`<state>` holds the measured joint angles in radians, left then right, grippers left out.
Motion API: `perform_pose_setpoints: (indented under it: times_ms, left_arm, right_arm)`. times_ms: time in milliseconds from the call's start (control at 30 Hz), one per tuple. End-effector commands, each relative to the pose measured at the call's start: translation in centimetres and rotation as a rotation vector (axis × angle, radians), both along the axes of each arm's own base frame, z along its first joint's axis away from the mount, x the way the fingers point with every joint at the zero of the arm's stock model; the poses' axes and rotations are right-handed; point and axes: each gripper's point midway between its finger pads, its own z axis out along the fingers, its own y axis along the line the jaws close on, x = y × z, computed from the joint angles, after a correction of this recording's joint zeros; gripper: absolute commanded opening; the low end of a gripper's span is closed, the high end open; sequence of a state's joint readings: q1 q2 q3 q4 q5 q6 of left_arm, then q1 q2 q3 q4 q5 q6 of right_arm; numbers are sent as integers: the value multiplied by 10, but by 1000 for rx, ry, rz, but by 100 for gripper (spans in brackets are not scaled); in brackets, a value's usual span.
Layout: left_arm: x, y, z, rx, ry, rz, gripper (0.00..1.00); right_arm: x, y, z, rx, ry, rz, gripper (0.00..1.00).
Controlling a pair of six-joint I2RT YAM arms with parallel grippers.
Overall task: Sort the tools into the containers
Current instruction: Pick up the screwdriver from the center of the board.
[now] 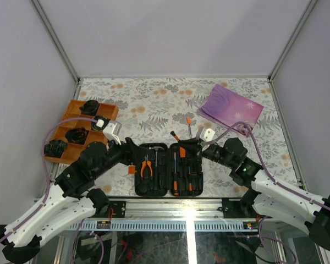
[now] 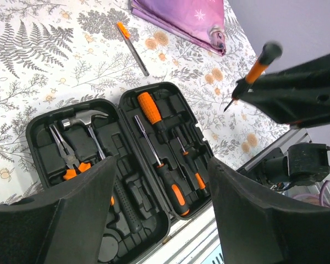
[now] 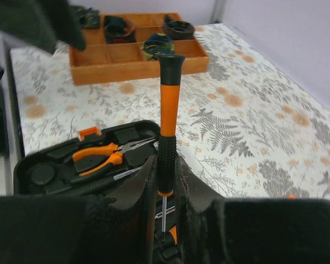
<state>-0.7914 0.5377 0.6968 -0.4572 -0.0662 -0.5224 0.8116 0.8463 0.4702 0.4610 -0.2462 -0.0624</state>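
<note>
In the case (image 2: 34, 132), pliers (image 2: 66, 158) and hammer (image 2: 86, 117) lie left, screwdrivers (image 2: 153, 111) right.

Table (image 1: 154, 104): a flat top covered all over with a pale fern-and-flower print. Lying directly on it:
(a) Orange tray (image 1: 62, 132), divided into compartments, at the left side, set askew to the table's edges.
(b) Black tool case (image 1: 152, 146), opened flat with both halves down on the print, at the middle of the near edge.
(c) Slim screwdriver (image 1: 189, 127) with an orange end, loose on the print just beyond the case's right half.
(d) Folded purple cloth (image 1: 232, 106) with white star marks, at the far right corner, well apart from the case.
</note>
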Motion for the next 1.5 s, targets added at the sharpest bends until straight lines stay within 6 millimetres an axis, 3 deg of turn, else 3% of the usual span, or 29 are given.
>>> perform_pose_setpoints:
  times_ms: [0, 100, 200, 333, 500, 667, 1167, 1467]
  left_arm:
    - [8, 0, 31, -66, -46, 42, 68]
    - [8, 1, 30, -69, -27, 58, 69]
    - [5, -1, 26, -70, -18, 40, 70]
    - [3, -3, 26, -32, -14, 13, 71]
    - [4, -7, 31, 28, -13, -27, 72]
    - [-1, -26, 33, 54, 31, -126, 71]
    - [-23, -67, -11, 66, 188, -358, 63]
    - [-20, -81, -33, 107, 205, -403, 59]
  right_arm:
    - [-29, 18, 13, -70, -274, 249, 0]
    - [-51, 20, -6, -165, -405, 411, 1]
    - [-56, 19, -11, -205, -510, 462, 4]
    - [-48, 19, -14, -285, -578, 466, 4]
    - [-24, 13, -27, -449, -614, 414, 1]
    - [-5, 6, -40, -572, -665, 359, 0]
    - [10, 2, -56, -753, -774, 409, 0]
    - [4, 13, -52, -738, -833, 495, 0]
